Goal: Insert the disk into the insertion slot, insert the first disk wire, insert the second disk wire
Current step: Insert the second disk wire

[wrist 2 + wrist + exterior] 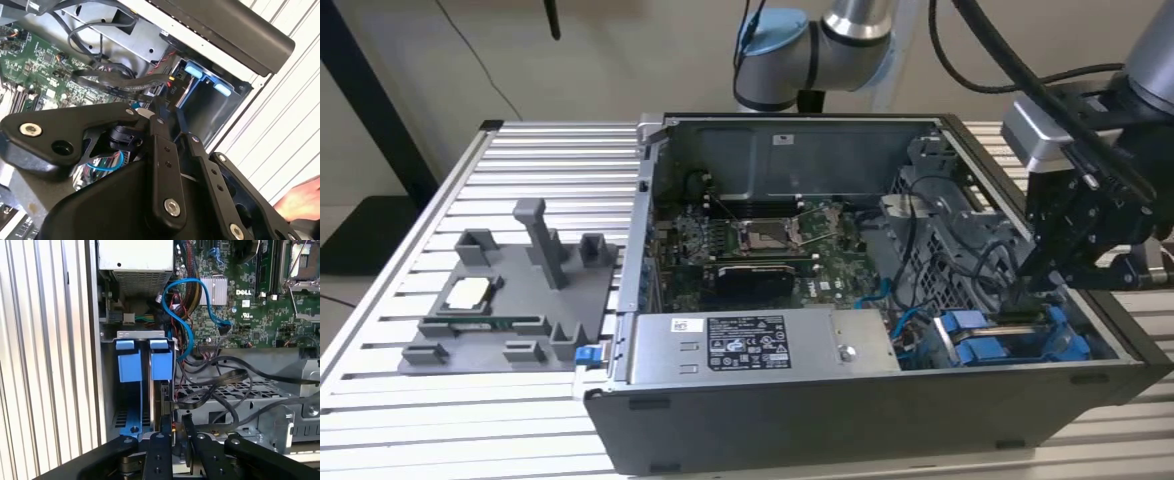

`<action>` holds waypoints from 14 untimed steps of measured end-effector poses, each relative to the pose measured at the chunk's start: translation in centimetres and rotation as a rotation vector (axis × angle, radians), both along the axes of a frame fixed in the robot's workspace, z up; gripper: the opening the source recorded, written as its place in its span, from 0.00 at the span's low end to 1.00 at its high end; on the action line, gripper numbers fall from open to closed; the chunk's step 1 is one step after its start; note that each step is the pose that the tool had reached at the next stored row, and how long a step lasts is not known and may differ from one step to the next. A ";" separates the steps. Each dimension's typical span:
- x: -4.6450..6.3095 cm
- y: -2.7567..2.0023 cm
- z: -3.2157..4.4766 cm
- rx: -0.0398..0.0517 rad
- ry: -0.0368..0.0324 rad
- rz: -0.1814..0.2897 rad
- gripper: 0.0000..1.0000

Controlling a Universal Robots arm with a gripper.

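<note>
Fingers (161,440) of the gripper (173,426) stand nearly together in the first wrist view, with only a thin gap between them, and a black cable end with a red-and-yellow speck sits in that gap; whether they truly pinch it I cannot tell. In the exterior view the gripper (1025,300) reaches down into the open case (881,420), its tips just above the blue carriers.

Just beyond the fingertips stands the disk (159,385), edge-on, its thin metal body between two blue carrier tabs, seated in the slot (112,390) of the drive cage. Black flat cables (220,382) loop right beside the gripper and over the perforated cage wall (240,395).

Farther off, a blue cable (182,315) arcs from the disk area up to the motherboard (260,305). Past that lies the grey power supply (761,340), along the case's near wall in the exterior view.

Well away from the gripper, outside the case on the slatted table (494,420), rests a grey fixture (520,300) with upright posts.
</note>
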State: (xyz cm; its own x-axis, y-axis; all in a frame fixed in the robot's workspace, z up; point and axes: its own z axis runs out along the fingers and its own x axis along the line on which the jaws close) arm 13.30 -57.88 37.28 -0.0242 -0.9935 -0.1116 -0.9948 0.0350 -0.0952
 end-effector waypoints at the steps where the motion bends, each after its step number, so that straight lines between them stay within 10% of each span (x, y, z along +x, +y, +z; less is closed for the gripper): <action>1: 0.0 0.00 0.20 0.0000 0.0001 0.000 0.24; 14: 0.0 0.00 1.59 0.0000 0.0014 0.000 0.24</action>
